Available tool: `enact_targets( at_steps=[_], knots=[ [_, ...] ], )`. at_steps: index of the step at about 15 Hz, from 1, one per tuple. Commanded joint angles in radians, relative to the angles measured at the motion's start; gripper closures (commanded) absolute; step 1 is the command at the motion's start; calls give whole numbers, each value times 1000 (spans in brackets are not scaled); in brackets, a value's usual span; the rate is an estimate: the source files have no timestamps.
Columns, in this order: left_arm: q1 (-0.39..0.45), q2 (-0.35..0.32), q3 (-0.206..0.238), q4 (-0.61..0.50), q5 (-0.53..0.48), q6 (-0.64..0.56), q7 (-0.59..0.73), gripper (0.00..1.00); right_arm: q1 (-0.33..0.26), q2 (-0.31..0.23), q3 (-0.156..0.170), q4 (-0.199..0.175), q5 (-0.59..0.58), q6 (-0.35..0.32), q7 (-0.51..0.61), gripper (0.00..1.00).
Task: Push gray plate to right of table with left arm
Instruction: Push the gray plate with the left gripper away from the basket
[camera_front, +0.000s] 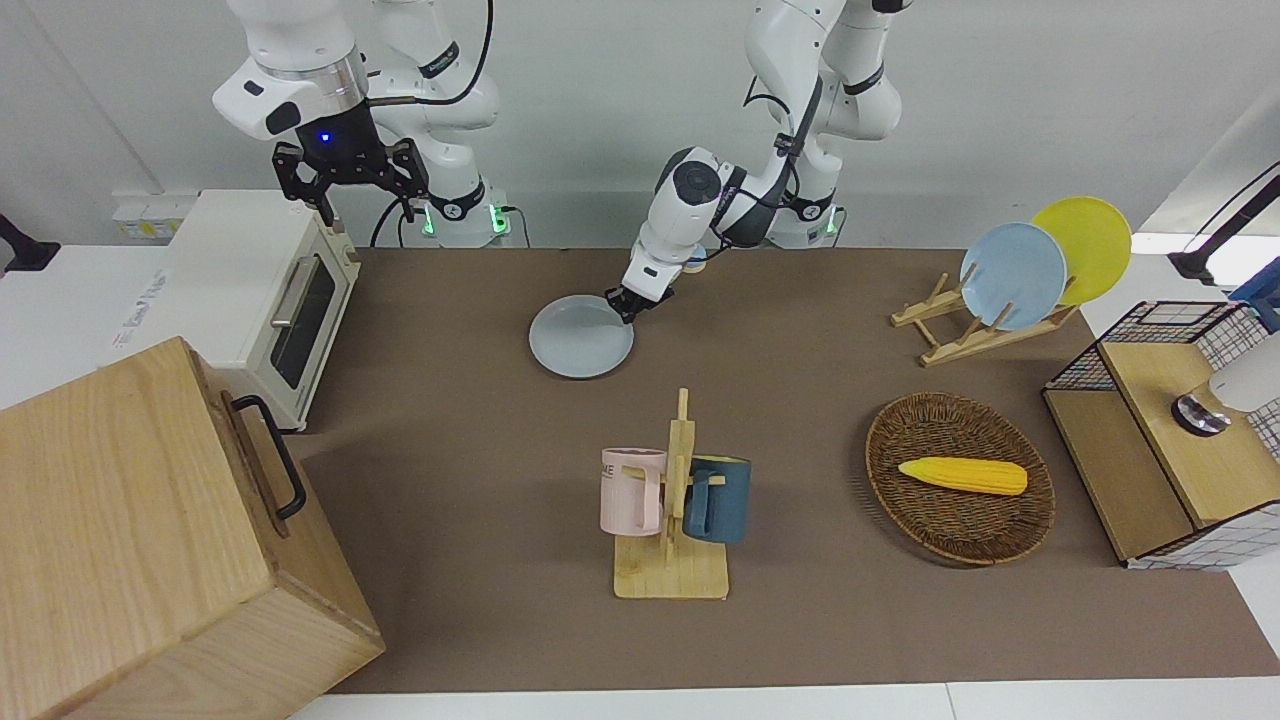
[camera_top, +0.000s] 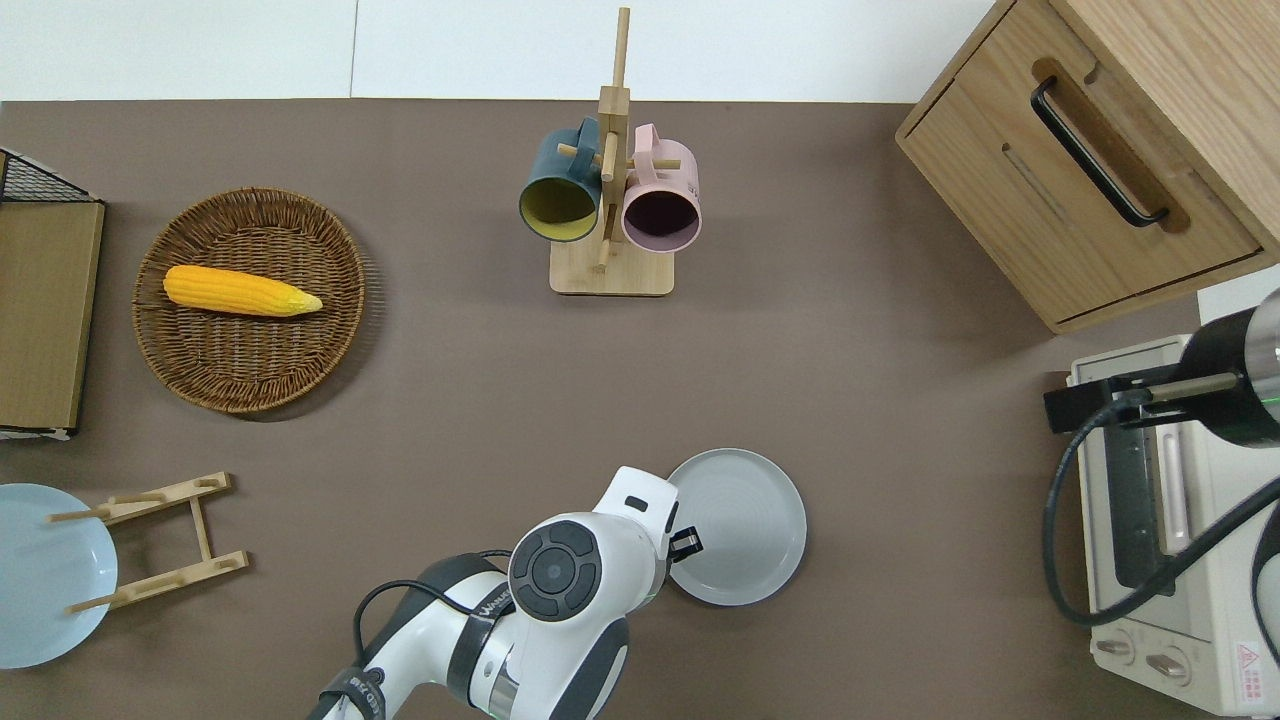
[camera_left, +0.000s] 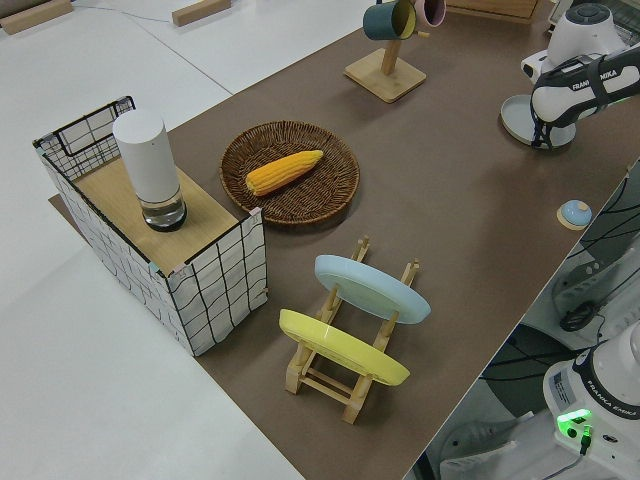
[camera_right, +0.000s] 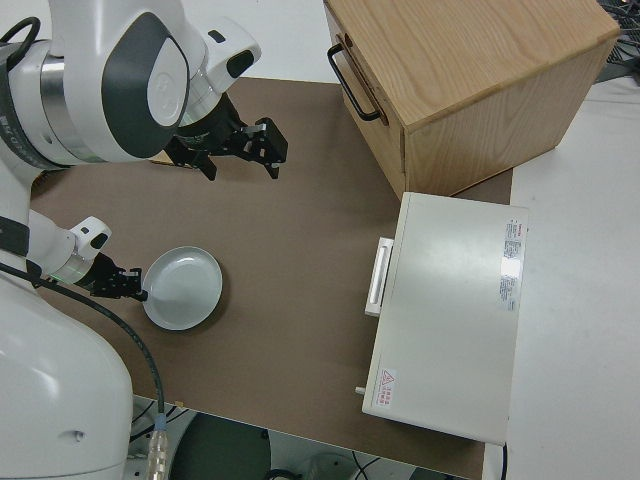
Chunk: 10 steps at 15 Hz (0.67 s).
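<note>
The gray plate (camera_front: 575, 342) (camera_top: 748, 520) (camera_right: 186, 292) (camera_left: 519, 116) lies flat on the brown table (camera_front: 450, 520), near the robots and a little toward the right arm's end from the middle. My left gripper (camera_front: 628, 306) (camera_top: 686, 543) (camera_right: 126, 285) is down at table height, against the plate's rim on the side toward the left arm's end. The left arm's wrist hides part of that rim in the overhead view. My right gripper (camera_front: 366, 206) (camera_right: 240, 160) is parked with its jaws open and holds nothing.
A mug rack (camera_front: 672, 500) with a pink and a blue mug stands farther out from the plate. At the right arm's end are a toaster oven (camera_front: 262, 290) and a wooden cabinet (camera_front: 150, 540). At the left arm's end are a wicker basket (camera_front: 960, 520) with corn, a plate rack (camera_front: 960, 335) and a wire-sided box (camera_front: 1160, 430).
</note>
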Motion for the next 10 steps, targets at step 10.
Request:
enact_targets(
  at_steps=[10],
  knots=[
    [-56, 99, 5, 53, -15, 73, -67, 901, -7, -7, 1, -4, 2, -1, -20, 5]
  ],
)
